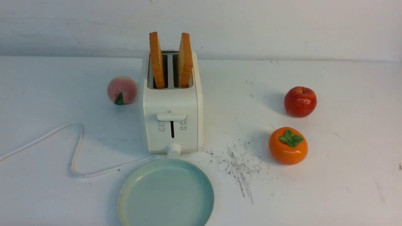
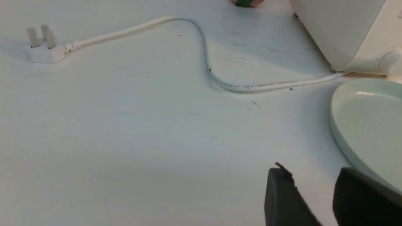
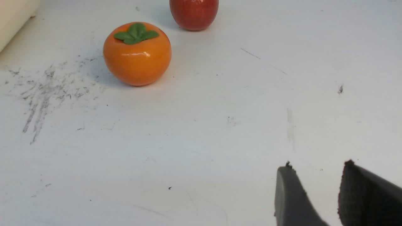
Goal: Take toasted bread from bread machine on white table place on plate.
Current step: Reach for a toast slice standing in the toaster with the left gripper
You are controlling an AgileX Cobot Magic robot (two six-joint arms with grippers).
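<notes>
Golden toasted bread (image 1: 156, 59) stands half hidden inside the bread machine (image 1: 171, 103).

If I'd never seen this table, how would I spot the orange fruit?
Start at the cream toaster with two slices sticking up. Right of it, past the grey scratches, sit two round fruits. Yours is the nearer, glossy orange fruit with a green leafy cap; the apple behind is red.

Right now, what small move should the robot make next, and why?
Probably raise the left gripper toward the left slice. It and the right slice stand in the toaster, the plate is bare, and the left gripper and right gripper hang open and empty, low over the table.
</notes>
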